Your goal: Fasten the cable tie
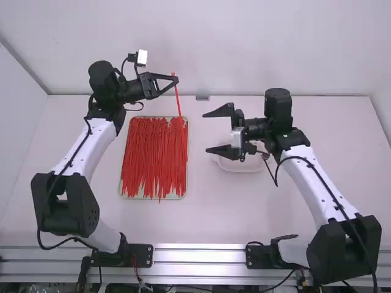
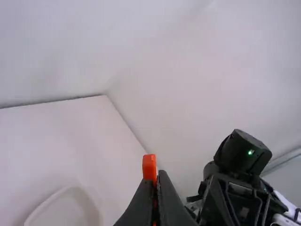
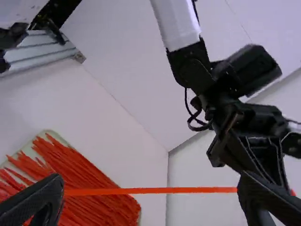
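Note:
A single red cable tie [image 1: 178,97] hangs from my left gripper [image 1: 171,78], which is shut on the tie's head end, high above the far edge of the tray. Its tail reaches down to the pile of red ties [image 1: 154,157]. In the left wrist view the orange head [image 2: 149,167] sticks out beyond the closed fingertips. My right gripper [image 1: 206,132] stands open to the right of the tray, facing the hanging tie but apart from it. In the right wrist view the tie [image 3: 150,190] runs across between my open fingers [image 3: 35,200], with the left gripper [image 3: 261,150] holding its end.
The flat tray [image 1: 185,196] with many loose red ties lies left of the table's middle. A shallow clear dish [image 1: 244,165] sits under the right wrist. The white back wall is close behind the left gripper.

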